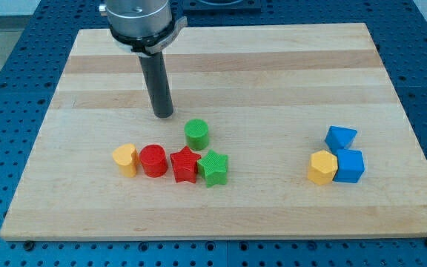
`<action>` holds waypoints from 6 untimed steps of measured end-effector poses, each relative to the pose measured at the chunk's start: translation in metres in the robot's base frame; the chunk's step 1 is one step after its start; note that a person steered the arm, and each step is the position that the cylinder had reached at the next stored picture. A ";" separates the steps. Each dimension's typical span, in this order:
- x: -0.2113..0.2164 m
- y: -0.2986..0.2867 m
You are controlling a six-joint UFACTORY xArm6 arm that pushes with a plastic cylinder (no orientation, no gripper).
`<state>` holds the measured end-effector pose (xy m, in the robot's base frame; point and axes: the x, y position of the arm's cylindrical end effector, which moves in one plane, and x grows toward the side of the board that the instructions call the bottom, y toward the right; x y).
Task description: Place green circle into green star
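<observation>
Sitting right-below my tip (164, 114), green circle (196, 134), apart, above green star (214, 167)

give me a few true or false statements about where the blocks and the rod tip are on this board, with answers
1. My tip sits up and to the view's left of the green circle block, not touching it. True.
2. The green circle block is already pressed against the green star block. False: the circle sits just above the star, apart from it.
3. The red star block sits directly left of the green star. True.
4. The yellow heart block is among the blue blocks at the view's right. False: it is at the left end of the row, beside the red cylinder block.
</observation>
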<state>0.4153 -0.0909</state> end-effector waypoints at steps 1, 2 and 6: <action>-0.001 0.039; -0.001 0.039; 0.084 0.040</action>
